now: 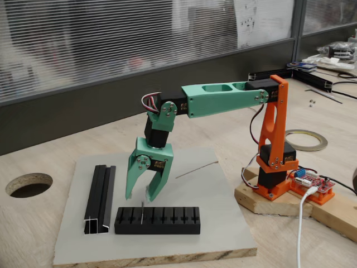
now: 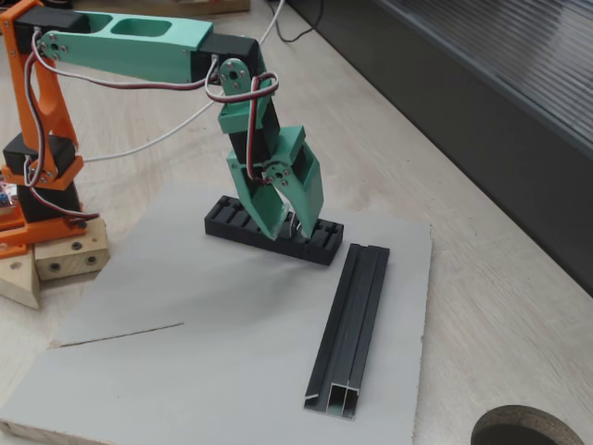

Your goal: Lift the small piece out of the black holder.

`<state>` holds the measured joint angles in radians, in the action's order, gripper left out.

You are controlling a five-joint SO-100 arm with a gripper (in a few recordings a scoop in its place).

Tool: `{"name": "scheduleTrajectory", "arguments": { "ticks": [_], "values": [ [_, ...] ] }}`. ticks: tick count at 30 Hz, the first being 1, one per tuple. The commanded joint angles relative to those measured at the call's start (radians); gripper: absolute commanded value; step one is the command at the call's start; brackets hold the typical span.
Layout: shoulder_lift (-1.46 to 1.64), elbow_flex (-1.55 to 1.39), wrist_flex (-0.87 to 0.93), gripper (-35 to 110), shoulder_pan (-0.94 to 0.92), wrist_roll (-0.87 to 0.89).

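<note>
The black holder (image 1: 167, 221) lies near the front edge of the grey board (image 1: 212, 212), its row of slots facing up. The small piece (image 1: 143, 213) stands upright as a thin grey sliver in a slot near the holder's left end in this fixed view. My green gripper (image 1: 139, 197) hangs open just above that end, its fingertips on either side of the sliver's top and apart from it. From the other side, the gripper (image 2: 295, 227) points down over the holder (image 2: 227, 219), and its fingers (image 2: 271, 211) cover the slot area.
A long black channel rail (image 1: 100, 198) lies left of the holder, close to the gripper. A thin dark cut runs in from the board's edge behind. The orange arm base (image 1: 273, 167) stands at the right, and a round hole (image 1: 29, 184) opens in the table at the left.
</note>
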<state>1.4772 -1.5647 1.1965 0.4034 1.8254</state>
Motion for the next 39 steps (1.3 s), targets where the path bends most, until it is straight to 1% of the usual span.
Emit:
{"name": "scheduleTrajectory", "arguments": {
  "ticks": [1,4,39],
  "values": [
    [-0.018,0.006,0.006,33,0.015,0.025],
    [-0.067,0.018,0.006,34,0.017,0.025],
    [-0.071,0.021,0.017,33,0.012,0.025]
  ]
}}
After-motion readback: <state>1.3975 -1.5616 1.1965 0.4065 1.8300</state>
